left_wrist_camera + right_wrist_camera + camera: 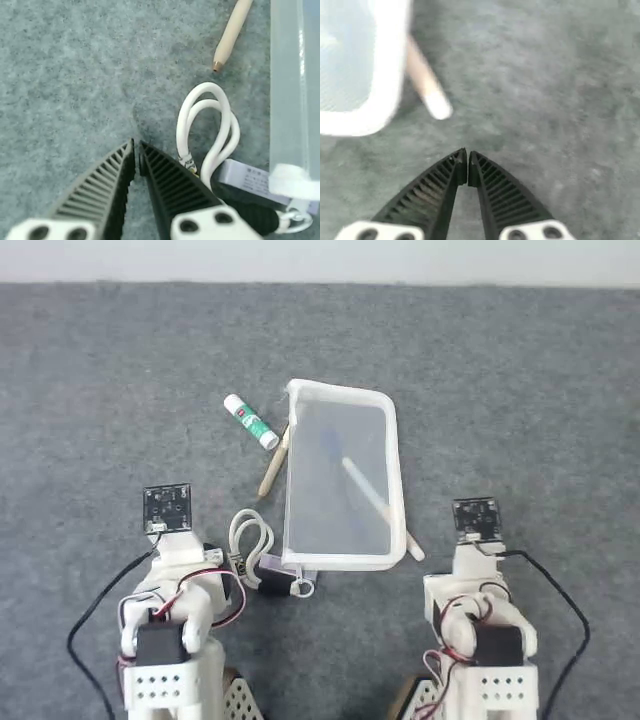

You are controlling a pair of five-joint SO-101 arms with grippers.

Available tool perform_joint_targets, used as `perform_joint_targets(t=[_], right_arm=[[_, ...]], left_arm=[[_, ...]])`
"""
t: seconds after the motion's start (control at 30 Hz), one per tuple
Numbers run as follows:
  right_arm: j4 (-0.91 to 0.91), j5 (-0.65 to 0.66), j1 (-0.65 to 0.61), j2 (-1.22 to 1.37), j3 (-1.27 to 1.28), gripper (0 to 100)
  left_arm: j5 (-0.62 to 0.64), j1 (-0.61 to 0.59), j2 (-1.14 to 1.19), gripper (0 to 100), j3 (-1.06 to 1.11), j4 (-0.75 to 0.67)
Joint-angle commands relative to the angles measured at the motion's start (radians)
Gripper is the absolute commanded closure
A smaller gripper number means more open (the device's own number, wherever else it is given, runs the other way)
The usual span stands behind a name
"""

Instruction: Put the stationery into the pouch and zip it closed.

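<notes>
- Left claw [136, 145] and right claw [467, 152]: two, jaws together, empty, low over the desk [520, 390]; probably parked before a first pick.
- Pouch [396, 470]: one, translucent, flat between the arms.
- Glue stick [250, 421]: one, loose near its far left corner.
- Pencil [273, 465]: one, loose along its left edge.
- Pale stick [412, 548]: one, jutting at its near right corner; inside or beneath, cannot tell.
- White cord loop [250, 535]: one, beside its near left corner.

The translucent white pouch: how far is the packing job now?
Done: nothing clearly. In hand: nothing; left gripper and right gripper are shut, empty. To do: white glue stick, wooden pencil and white-corded black item lie beside the translucent white pouch; a white-tipped stick pokes past its corner. Zipping waits.
</notes>
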Motion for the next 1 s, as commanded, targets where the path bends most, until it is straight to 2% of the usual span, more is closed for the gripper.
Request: perform_joint_targets(t=[0.0, 0.1, 0.33, 0.5, 0.77, 0.97], right_arm=[[-0.018, -0.009, -0.107, -0.022, 0.021, 99.1], [-0.018, -0.005, -0.173, -0.021, 0.021, 99.1], [-0.007, -0.003, -0.165, -0.021, -0.043, 99.0], [0.041, -0.009, -0.096, -0.022, -0.19, 99.1], [0.096, -0.009, -0.255, -0.01, -0.477, 99.2], [0.127, -0.032, -0.268, 0.209, -0.726, 99.2]], left_arm=[[0.003, -0.003, -0.029, 99, -0.013, 0.009], [0.003, -0.003, -0.029, 99, -0.013, 0.009], [0.003, -0.005, -0.029, 99, -0.013, 0.008], [0.003, -0.005, -0.029, 99, -0.013, 0.008], [0.003, -0.005, -0.029, 99, -0.013, 0.008], [0.003, -0.005, -0.029, 99, -0.013, 0.008]])
